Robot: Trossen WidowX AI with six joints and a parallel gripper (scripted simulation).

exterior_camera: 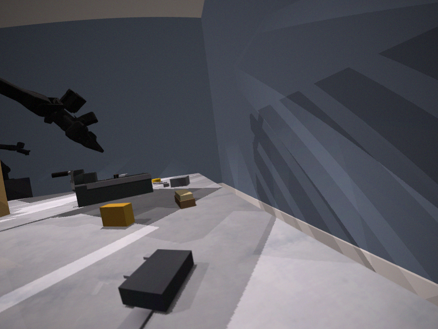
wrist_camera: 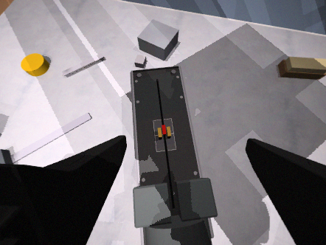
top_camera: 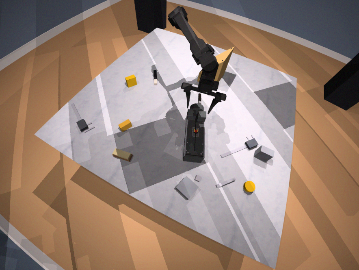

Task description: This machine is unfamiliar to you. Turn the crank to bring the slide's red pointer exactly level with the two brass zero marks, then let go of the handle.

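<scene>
Red pointer (top_camera: 195, 131) (wrist_camera: 164, 129) sits btwn brass zero marks (top_camera: 193, 130) (wrist_camera: 169, 132), maybe a hair twd 12 in wrist view; end effector (top_camera: 198, 110) (exterior_camera: 102, 151) (wrist_camera: 184, 142) open/empty above crank handle (top_camera: 199, 97) (exterior_camera: 59, 174) (machine's 12 o'clock end, top view), so likely release step: verify level, re-grip only if off.

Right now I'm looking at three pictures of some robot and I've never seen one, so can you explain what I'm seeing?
A black robot arm with a two-finger gripper; it is open and holds nothing. One picture looks down from above, one from low at the side, and one from the wrist, between the fingers. Below is a dark machine with a crank handle and a red pointer. Yellow and grey blocks lie around it.
</scene>
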